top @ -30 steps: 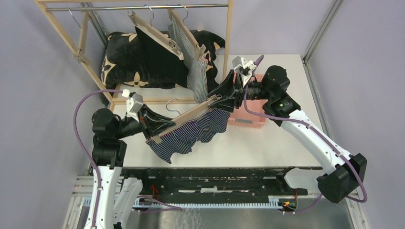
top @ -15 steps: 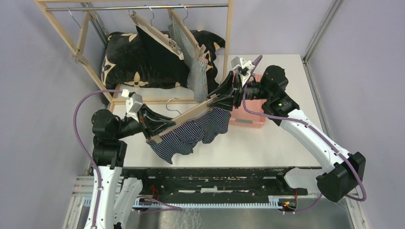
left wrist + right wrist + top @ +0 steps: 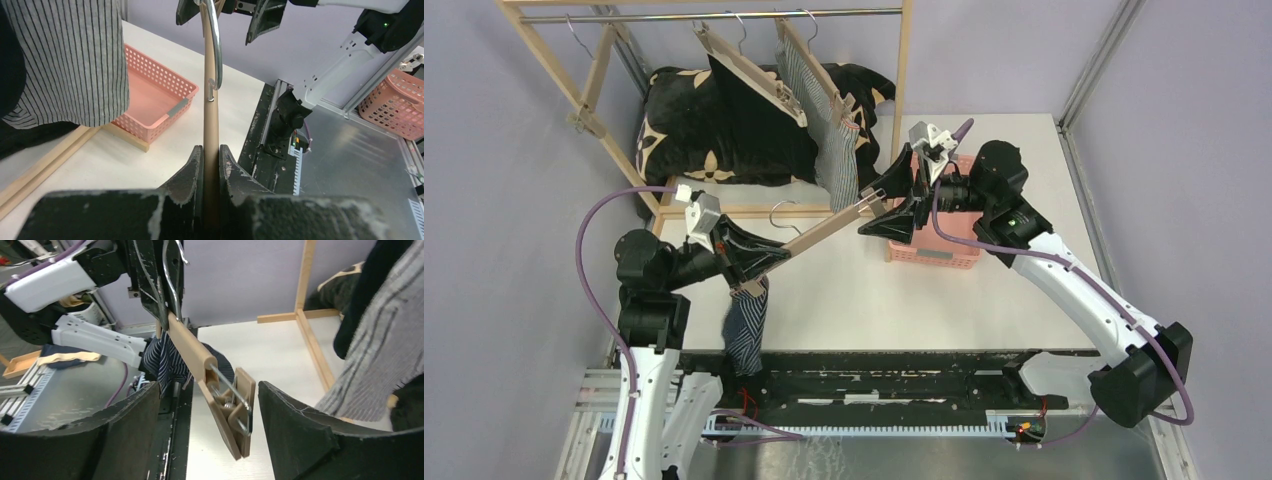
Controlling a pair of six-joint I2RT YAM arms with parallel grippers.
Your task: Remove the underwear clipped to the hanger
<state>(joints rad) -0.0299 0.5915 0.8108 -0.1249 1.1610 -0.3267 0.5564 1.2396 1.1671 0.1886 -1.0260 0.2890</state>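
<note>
Top view, with both wrist views. The left gripper [image 3: 759, 262], at centre left, is clamped narrow on the lower-left end of a wooden hanger [image 3: 819, 232]. The hanger slants up toward frame centre above the table [image 3: 924, 310]. In the left wrist view the bar [image 3: 211, 125] runs straight out from between the closed fingers.

The right gripper [image 3: 869, 210], at centre, stands wide. Its fingers straddle the hanger's upper-right clip [image 3: 237, 410], which holds no cloth and lies apart from both fingers.

The navy shorts [image 3: 746, 330] hang from the hanger's lower-left end and drape past the table's near edge. The black shorts [image 3: 749, 105] and grey shorts [image 3: 836, 140] are clipped to hangers on the rail [image 3: 724, 15] at the top, in front of a cushion [image 3: 674, 130]. A pink basket [image 3: 939, 255] sits right of centre, beneath the right gripper.
</note>
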